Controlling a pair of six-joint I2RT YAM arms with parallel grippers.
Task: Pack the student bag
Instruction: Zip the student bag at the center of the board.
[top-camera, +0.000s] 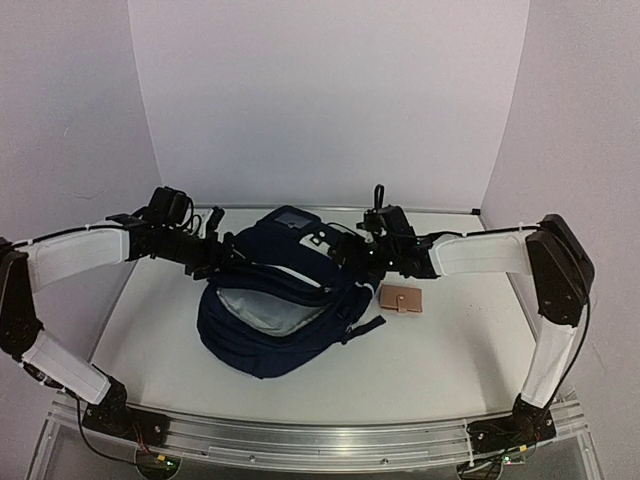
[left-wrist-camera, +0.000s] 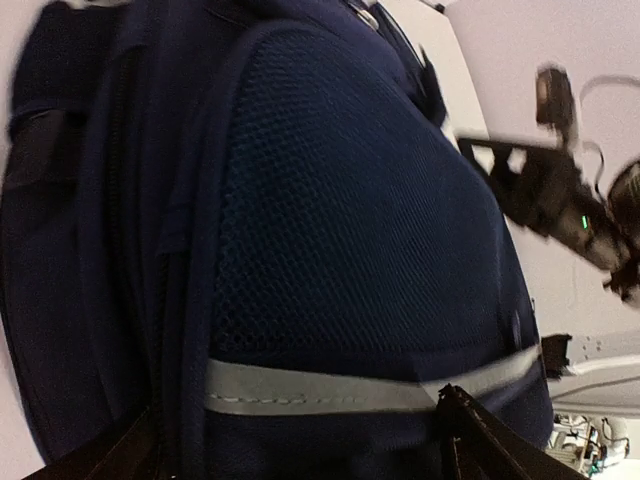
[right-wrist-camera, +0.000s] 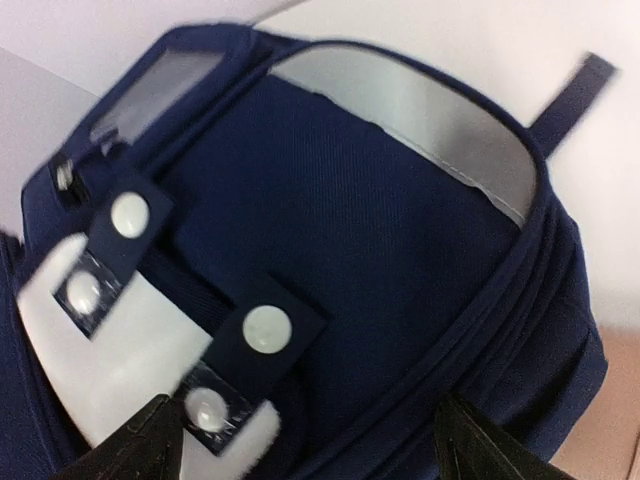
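The student bag (top-camera: 270, 330), navy blue, lies in the middle of the table with its main compartment gaping and grey lining showing. My left gripper (top-camera: 215, 258) is at the bag's upper left side. In the left wrist view its fingers (left-wrist-camera: 480, 440) stand wide apart, open, over the mesh panel (left-wrist-camera: 340, 200) and a white reflective stripe (left-wrist-camera: 320, 390). My right gripper (top-camera: 356, 255) is at the bag's upper right. It is open too, its fingertips (right-wrist-camera: 150, 435) straddling navy fabric (right-wrist-camera: 380, 220) and tabs with white snap buttons (right-wrist-camera: 265, 330). Neither one holds anything.
A small tan wallet (top-camera: 402, 299) lies flat on the table just right of the bag, near the right gripper. White walls close in the back and both sides. A metal rail (top-camera: 320, 440) runs along the near edge between the arm bases.
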